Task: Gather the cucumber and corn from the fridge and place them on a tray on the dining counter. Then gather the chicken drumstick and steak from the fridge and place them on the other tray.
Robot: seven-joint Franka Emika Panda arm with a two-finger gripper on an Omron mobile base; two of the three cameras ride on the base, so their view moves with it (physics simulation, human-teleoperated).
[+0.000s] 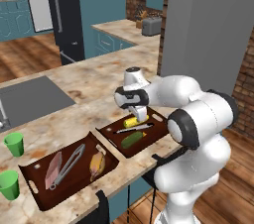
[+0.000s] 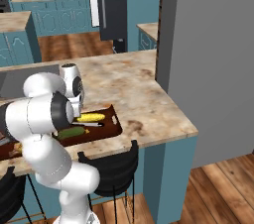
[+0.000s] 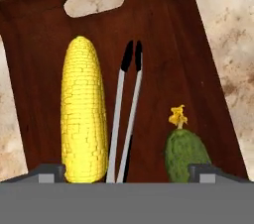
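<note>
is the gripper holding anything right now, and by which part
Nothing is held. The gripper hangs open above the tray, fingertips wide either side of corn and cucumber.

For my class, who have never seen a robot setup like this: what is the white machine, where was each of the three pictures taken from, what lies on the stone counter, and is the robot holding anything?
The white machine is a robot arm on a base that can drive, in a computer-rendered kitchen. Two pictures come from cameras on the base behind it, one on its left, one on its right. The third comes from a camera on the hand, looking down past the gripper, whose fingertips stand apart with nothing between them.

On the dining counter lie two dark trays. The tray under the hand carries the corn, silver tongs and the cucumber. The other tray carries the steak, a second pair of tongs and the chicken drumstick. Two green cups stand beside it. The fridge stands behind.
</note>
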